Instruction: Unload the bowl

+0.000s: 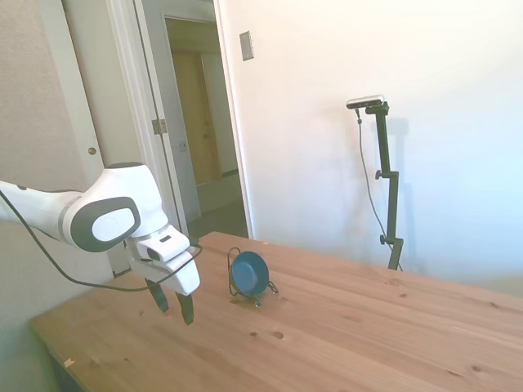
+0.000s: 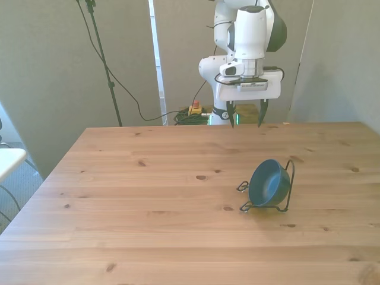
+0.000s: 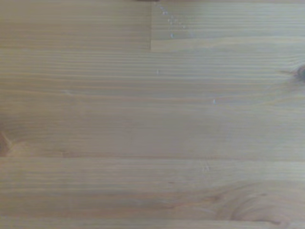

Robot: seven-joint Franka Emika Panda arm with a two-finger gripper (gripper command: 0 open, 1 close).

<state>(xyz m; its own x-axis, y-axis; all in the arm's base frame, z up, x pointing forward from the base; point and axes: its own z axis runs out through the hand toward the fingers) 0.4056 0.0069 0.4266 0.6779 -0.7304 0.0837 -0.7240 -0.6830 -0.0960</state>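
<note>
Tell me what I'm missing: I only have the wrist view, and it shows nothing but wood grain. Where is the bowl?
Observer: The bowl stands on edge in a thin black wire rack, toward the front view's right of the table.
Operator: Is the tool near it?
Observer: No. The tool hangs over the table's far edge, apart from the rack, fingers pointing down.
Operator: Is it holding anything?
Observer: Nothing. Its fingers are spread open with only air between them.
Operator: Anything else on the table?
Observer: I see only the rack and the bowl in the side view too.
</note>
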